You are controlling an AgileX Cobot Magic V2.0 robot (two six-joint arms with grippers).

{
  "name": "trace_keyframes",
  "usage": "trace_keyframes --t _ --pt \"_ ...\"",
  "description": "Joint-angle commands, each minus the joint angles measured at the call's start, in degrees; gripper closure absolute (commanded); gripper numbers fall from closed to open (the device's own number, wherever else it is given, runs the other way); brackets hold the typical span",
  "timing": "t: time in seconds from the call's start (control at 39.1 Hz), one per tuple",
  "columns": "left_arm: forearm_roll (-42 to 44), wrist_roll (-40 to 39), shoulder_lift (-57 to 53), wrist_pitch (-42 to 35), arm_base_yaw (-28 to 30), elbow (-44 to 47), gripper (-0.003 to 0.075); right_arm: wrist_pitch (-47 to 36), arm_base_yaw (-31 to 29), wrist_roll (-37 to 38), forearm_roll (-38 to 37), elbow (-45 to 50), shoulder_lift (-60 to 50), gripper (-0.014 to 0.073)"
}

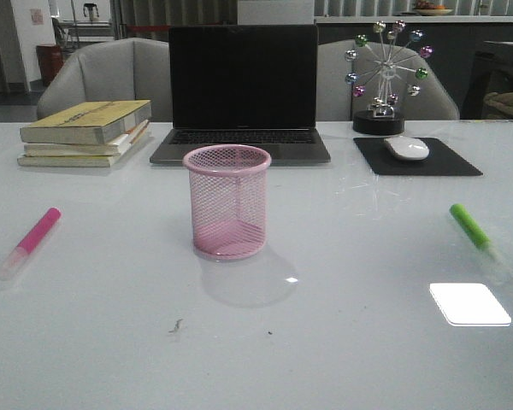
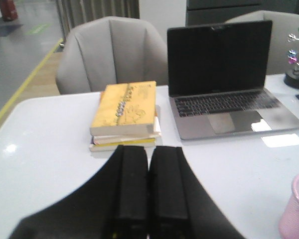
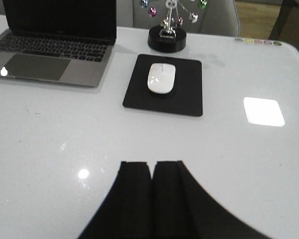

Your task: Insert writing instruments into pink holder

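Observation:
The pink holder, a wire-mesh cup, stands upright and empty at the table's middle; its edge shows in the left wrist view. A bright pink highlighter lies flat at the left, clear cap towards the front. A lime green highlighter lies flat at the right, clear cap also towards the front. Neither arm appears in the front view. My left gripper is shut with nothing in it, above the table in front of the books. My right gripper is shut and empty, short of the mouse pad. Neither wrist view shows a highlighter.
A stack of books sits at the back left, an open laptop behind the cup. A white mouse rests on a black pad at the back right, with a ball ornament behind it. Two chairs stand beyond the table.

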Motion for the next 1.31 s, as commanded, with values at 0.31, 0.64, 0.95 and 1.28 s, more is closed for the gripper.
trace_keyframes --t 0.31,0.64,0.95,1.28 --pt "-0.3 -0.2 10.0 -5.0 -1.8 -2.1 0.0237 -3.1 -0.2 -0.1 -0.1 -2.3 1.5 0.0174" --pt "-0.3 -0.2 12.3 -5.5 -1.8 -2.1 0.0243 -1.6 -0.2 -0.1 -0.1 -2.2 1.5 0.0142" --pt "0.2 -0.2 12.3 -6.3 -1.8 -2.1 0.0243 5.0 -0.2 -0.1 0.5 -4.0 3.4 0.0142" --pt "0.3 -0.2 12.3 -6.2 -1.8 -2.1 0.0243 13.0 -0.2 -0.1 0.7 -15.6 13.9 0.0142"
